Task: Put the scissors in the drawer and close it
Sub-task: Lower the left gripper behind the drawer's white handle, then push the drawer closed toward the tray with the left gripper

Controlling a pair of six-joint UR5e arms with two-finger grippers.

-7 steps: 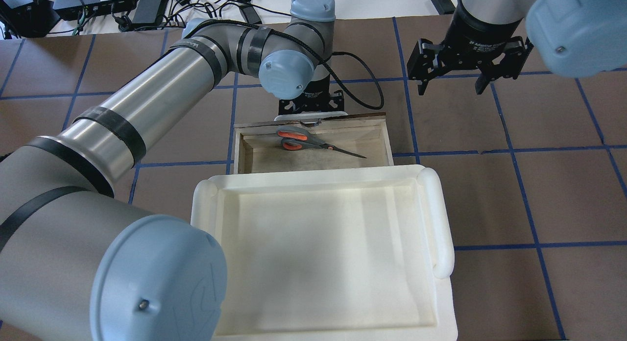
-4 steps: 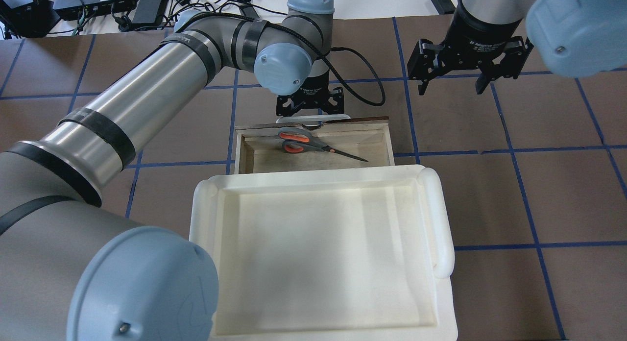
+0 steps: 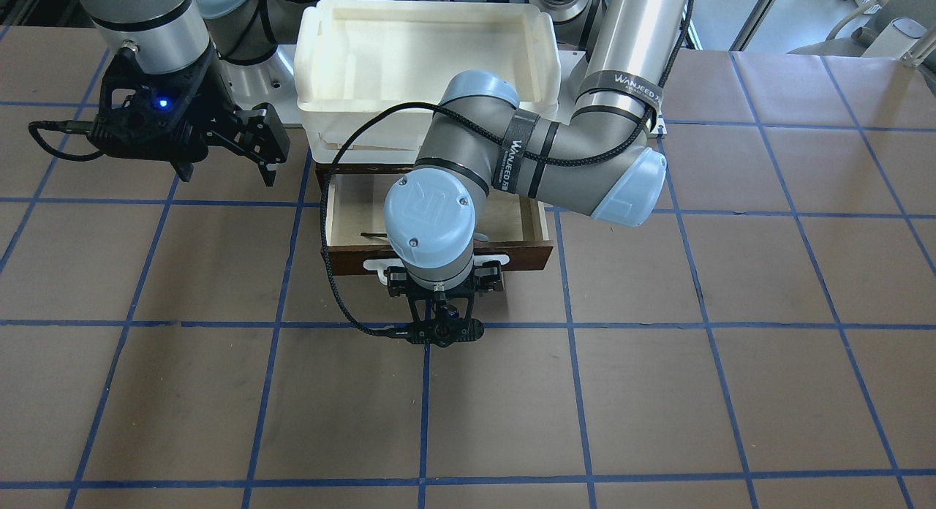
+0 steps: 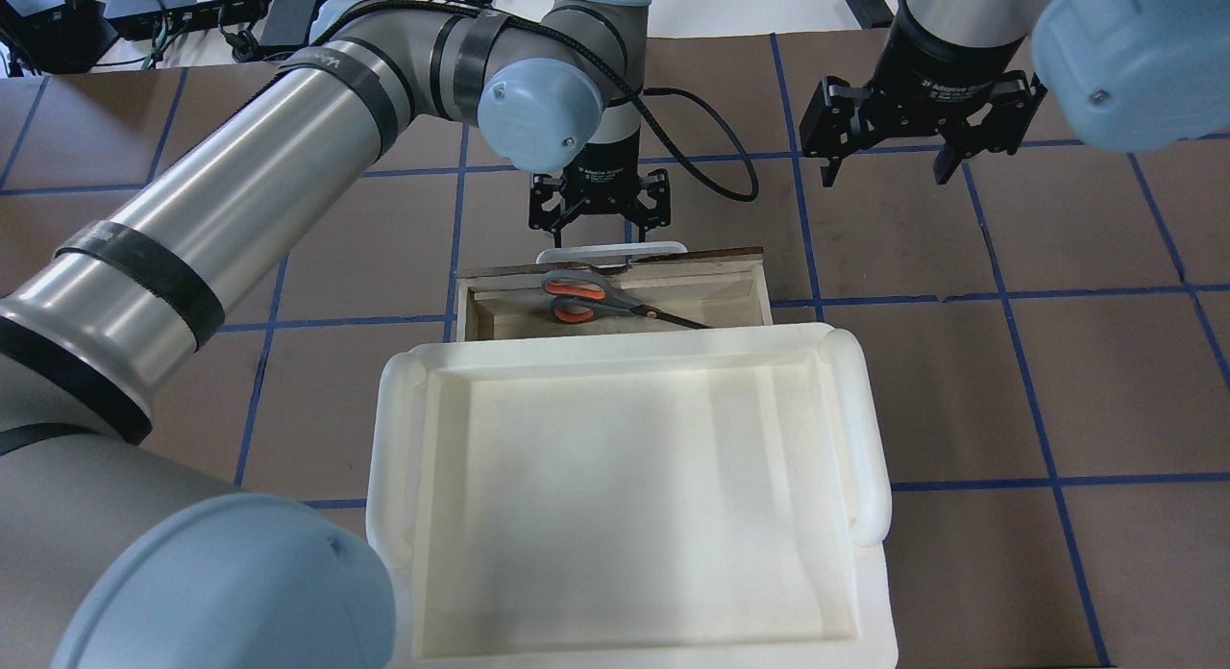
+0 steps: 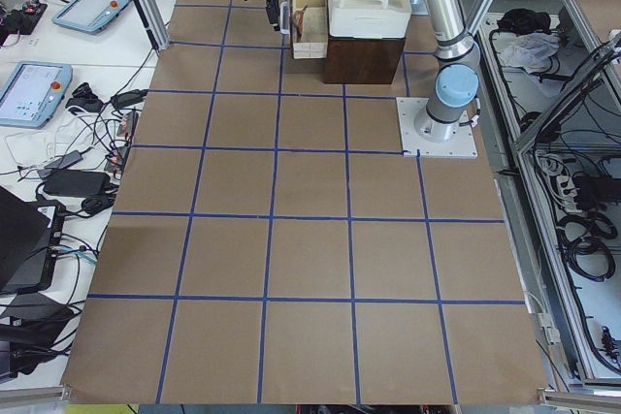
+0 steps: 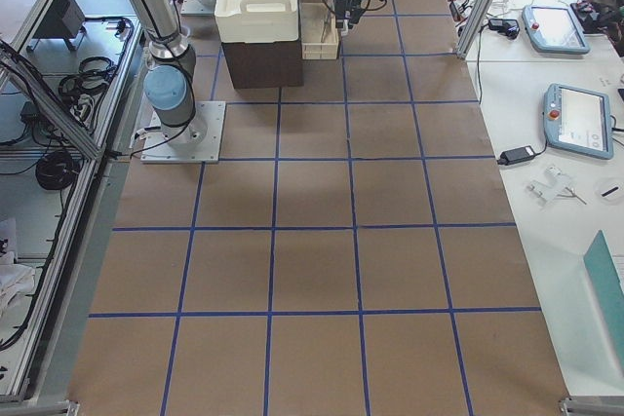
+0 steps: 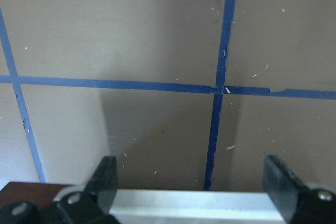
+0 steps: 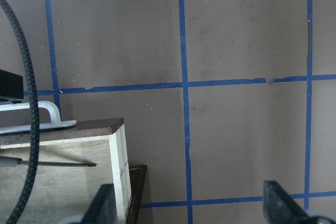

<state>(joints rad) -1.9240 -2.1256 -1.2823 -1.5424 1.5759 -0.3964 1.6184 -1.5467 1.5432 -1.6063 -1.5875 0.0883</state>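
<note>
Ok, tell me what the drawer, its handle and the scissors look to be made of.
Drawer: wood, likely plywood. The walls are pale and matte with faint grain, and the front edge is dark brown.
Handle: a smooth, white, slightly glossy bar, probably plastic or painted metal; I cannot tell which.
Scissors: the grey loops lined orange-red look like plastic, and the thin dark blades look like metal.
</note>
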